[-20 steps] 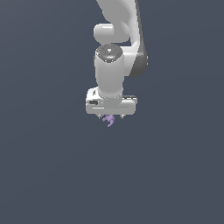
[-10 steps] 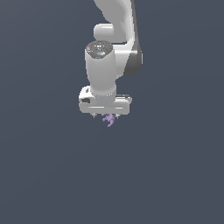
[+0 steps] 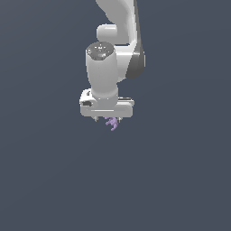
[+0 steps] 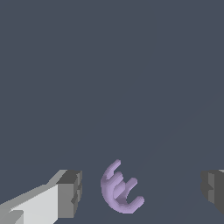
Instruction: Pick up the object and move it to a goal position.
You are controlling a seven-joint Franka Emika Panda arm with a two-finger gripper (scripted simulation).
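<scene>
The object [image 3: 112, 123] is a tiny light-purple piece with curved prongs, seen just under the white hand in the exterior view. In the wrist view the object [image 4: 119, 191] lies between the two grey fingertips, nearer one pad [image 4: 70, 193] than the other [image 4: 213, 188], and touches neither. My gripper [image 3: 108, 119] [image 4: 142, 190] is open, its jaws wide apart on either side of the piece. The hand hides most of the fingers in the exterior view.
A plain dark grey surface [image 3: 171, 180] fills both views. The white arm [image 3: 118, 31] rises from the hand toward the top of the exterior view.
The hand has shifted toward the exterior view's left. The purple object has stayed where it was.
</scene>
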